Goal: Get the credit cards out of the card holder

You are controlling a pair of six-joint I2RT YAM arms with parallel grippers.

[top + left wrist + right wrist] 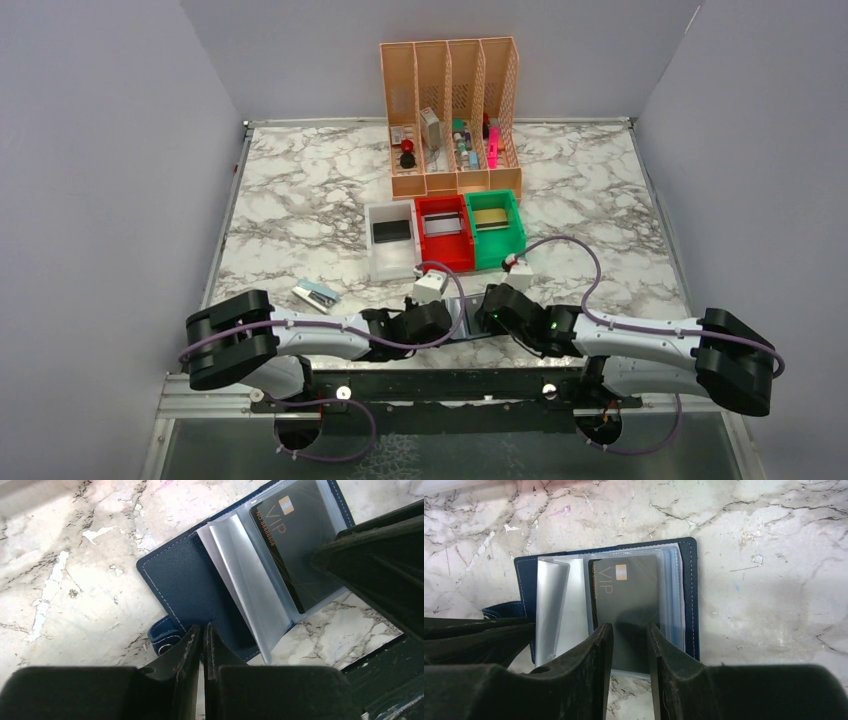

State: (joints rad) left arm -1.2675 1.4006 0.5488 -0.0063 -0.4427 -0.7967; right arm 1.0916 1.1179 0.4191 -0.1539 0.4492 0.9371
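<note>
Holder [190, 585], open flat at counter [300, 200] near edge, between both grippers. Left gripper [202, 640] jaws nearly pressed together at left cover's edge, probably to pin it down. Right gripper [630, 650] jaws spread, straddling black card [629, 595] still in its pocket, ready to pinch and pull. Other cards [442, 225] already in bins [447, 260].
</note>
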